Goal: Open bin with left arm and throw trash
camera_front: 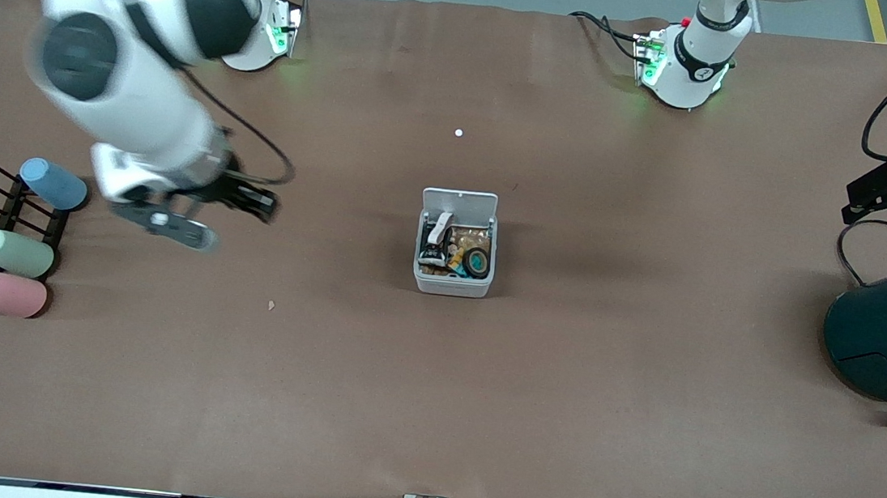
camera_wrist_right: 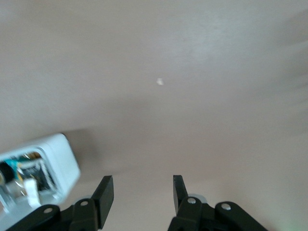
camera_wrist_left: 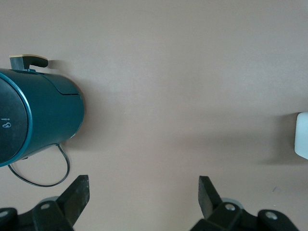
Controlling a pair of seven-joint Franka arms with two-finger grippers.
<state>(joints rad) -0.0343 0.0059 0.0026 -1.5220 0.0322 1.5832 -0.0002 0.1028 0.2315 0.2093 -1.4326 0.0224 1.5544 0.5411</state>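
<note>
Both jaws empty, bin (camera_front: 456, 242) open between arms

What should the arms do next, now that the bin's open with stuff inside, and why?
Probably close the lid. The bin stands open at the table's middle with the wrapper and tape roll inside. Both the left gripper and the right gripper are open, empty and away from it, so the left one could swing over.

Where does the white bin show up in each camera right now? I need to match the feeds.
Front view: the bin stands mid-table, lid up, trash inside.
Left wrist view: only its white corner at the edge.
Right wrist view: open bin in the lower corner.
Shared landmark: the brown table.
</note>
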